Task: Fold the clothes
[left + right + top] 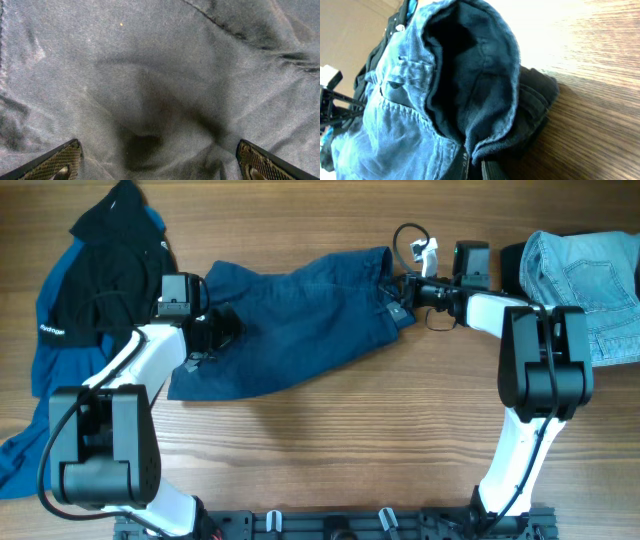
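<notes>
The dark navy shorts [300, 320] lie spread across the middle of the wooden table. My left gripper [215, 328] hovers over their left part with its jaws wide open; in the left wrist view [159, 162] only rumpled navy cloth [160, 80] shows between the fingertips. My right gripper [410, 288] is shut on the shorts' right edge; in the right wrist view the fingers [476, 170] pinch a folded hem [470, 90]. The black and royal-blue jacket [95, 290] lies at the far left. The light-blue jeans [585, 275] lie at the far right.
A coiled cable and white connector [420, 248] sit by the right wrist. Bare wooden tabletop [350, 450] runs along the front. The arm bases stand at the front edge [340, 525].
</notes>
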`<state>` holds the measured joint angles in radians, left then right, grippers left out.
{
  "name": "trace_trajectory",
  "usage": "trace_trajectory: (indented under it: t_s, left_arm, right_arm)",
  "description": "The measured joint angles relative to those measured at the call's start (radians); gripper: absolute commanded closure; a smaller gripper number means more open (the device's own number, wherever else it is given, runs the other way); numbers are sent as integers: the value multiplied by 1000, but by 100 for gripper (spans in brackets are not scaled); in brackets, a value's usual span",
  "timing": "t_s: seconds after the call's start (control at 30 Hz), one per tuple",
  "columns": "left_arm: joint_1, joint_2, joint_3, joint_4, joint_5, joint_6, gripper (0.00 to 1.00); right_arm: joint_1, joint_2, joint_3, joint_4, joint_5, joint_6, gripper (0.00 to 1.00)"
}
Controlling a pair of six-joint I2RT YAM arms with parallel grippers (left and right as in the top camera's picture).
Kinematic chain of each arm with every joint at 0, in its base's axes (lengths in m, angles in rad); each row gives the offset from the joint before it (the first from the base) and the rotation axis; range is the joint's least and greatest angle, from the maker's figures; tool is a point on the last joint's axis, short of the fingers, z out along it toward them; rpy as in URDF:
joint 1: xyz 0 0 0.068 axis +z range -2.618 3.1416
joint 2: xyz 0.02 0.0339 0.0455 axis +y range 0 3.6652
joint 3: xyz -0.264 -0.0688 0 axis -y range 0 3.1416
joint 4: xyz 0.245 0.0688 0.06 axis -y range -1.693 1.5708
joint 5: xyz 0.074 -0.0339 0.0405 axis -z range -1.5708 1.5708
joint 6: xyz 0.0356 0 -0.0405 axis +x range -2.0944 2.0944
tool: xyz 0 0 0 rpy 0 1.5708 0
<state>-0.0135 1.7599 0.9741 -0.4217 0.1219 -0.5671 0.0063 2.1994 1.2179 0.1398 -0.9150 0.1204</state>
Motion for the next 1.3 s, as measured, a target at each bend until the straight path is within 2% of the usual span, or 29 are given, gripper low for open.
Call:
trace_trajectory:
  t_s: [0.13, 0.33, 0.4, 0.63, 0.83, 1.03, 1.17, 1.3]
  left_arm:
    - [0, 0, 0, 0, 0, 0, 0]
    - [0, 0, 0, 0, 4, 0, 0]
    - [0, 0, 0, 3, 11, 0, 0]
    - [-6, 0, 2, 11, 44, 1, 0]
    - [0, 2, -1, 7, 27, 4, 2]
    - [0, -45, -1, 19, 29, 40, 2]
    - [0, -138, 1, 23, 26, 65, 2]
    - [0, -143, 1, 22, 25, 69, 1]
  right_arm:
    - [-16, -55, -3, -87, 3, 24, 96]
    - [-80, -306, -5, -277, 89, 9, 96]
    - [-110, -338, -5, -331, 112, 2, 96]
    - [-224, -347, -5, -519, 162, -53, 96]
    - [-275, -347, 68, -574, 247, -98, 96]
    - [-275, -347, 80, -599, 297, -111, 96]
    - [-258, -347, 111, -690, 299, -115, 96]
    - [-144, -347, 174, -745, 300, -106, 95]
